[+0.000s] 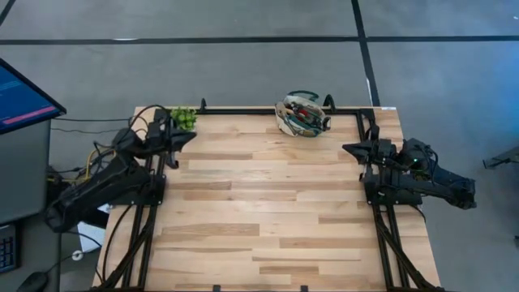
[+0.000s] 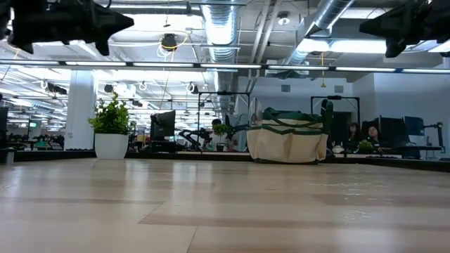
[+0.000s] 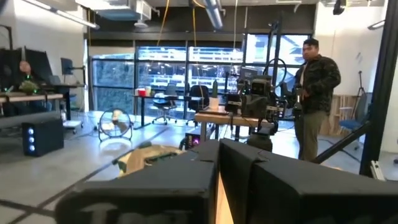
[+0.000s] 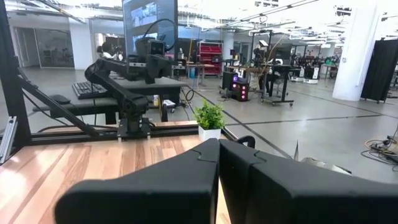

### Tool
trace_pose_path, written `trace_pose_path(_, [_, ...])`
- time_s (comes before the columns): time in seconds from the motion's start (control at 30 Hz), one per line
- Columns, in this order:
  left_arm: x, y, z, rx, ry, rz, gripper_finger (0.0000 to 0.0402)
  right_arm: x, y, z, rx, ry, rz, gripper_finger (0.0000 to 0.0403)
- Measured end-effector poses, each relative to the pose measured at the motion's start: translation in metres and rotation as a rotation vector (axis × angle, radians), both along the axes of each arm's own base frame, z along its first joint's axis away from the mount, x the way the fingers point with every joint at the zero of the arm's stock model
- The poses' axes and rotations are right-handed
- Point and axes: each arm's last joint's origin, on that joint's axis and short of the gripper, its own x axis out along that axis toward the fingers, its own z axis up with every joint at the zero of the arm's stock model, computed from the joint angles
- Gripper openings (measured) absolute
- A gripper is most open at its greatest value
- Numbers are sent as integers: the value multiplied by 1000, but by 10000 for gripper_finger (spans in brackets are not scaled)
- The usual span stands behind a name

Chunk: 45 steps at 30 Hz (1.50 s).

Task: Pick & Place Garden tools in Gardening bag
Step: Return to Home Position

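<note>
The gardening bag (image 1: 302,115) stands on its base at the table's far edge, right of the middle, with several garden tools (image 1: 306,113) sticking up inside it; it shows beige with green trim in the low view (image 2: 287,137). My left gripper (image 1: 191,136) is shut, raised over the table's far left corner, holding nothing. My right gripper (image 1: 347,148) is shut, raised at the right side, nearer than the bag, holding nothing. Both fill only the lower part of their wrist views (image 3: 219,180) (image 4: 219,180).
A small green potted plant (image 1: 183,118) stands at the far left corner, just beyond my left gripper. The wooden table (image 1: 268,211) lies bare across its middle and near part. A person (image 3: 314,93) stands in the room beyond the table.
</note>
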Motion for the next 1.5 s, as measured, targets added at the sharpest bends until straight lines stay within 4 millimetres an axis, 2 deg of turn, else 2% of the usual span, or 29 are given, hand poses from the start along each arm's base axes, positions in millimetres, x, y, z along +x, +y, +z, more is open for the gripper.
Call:
trace_pose_path(0.2, [-4, -7, 0, 6, -4, -6, 3, 0, 0, 0, 0, -1, 0, 0])
trace_pose_path(0.47, [-15, -19, 7, 143, -55, -28, 3, 0, 0, 0, 3, 6, 1, 0])
trace_pose_path(0.9, [-32, -34, 3, 124, -68, -40, 3, 0, 0, 0, 5, 5, 1, 0])
trace_pose_path(1.1, [-32, -34, 1, 119, -53, -50, 3, 0, 0, 0, 5, 4, 2, 0])
trace_pose_path(1.37, [-29, -31, -9, 59, 31, -50, 3, 0, 0, -1, 28, -4, 4, 0])
trace_pose_path(1.5, [-24, -27, -27, 49, 64, -45, 3, 7, -1, -15, 38, 29, 4, 0])
